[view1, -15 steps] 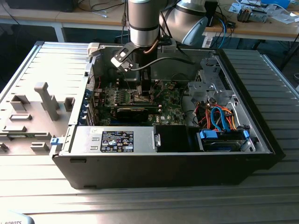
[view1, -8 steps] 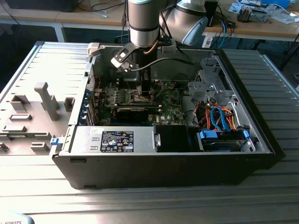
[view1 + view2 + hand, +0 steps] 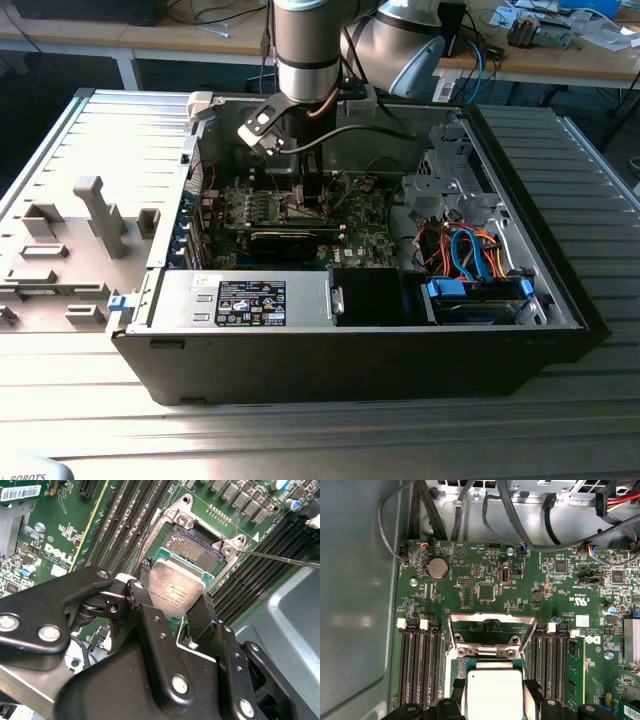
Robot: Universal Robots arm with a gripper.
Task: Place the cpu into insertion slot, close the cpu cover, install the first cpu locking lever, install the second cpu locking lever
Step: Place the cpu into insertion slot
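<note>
- gripper [image 3: 172, 597] clenched on the cpu [image 3: 175, 582], one finger on each side
- cpu tilted just over the insertion slot [image 3: 196, 550], not seated
- cpu cover [image 3: 485, 652] standing open

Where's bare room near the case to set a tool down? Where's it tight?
Free: ribbed table in front of the case, and at the exterior view's right of it. Crowded: grey blocks at that view's left; inside, cables and the gripper holding the cpu.

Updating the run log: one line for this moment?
claw: shut on cpu | cpu: over insertion slot, not seated | cpu cover: open
</note>
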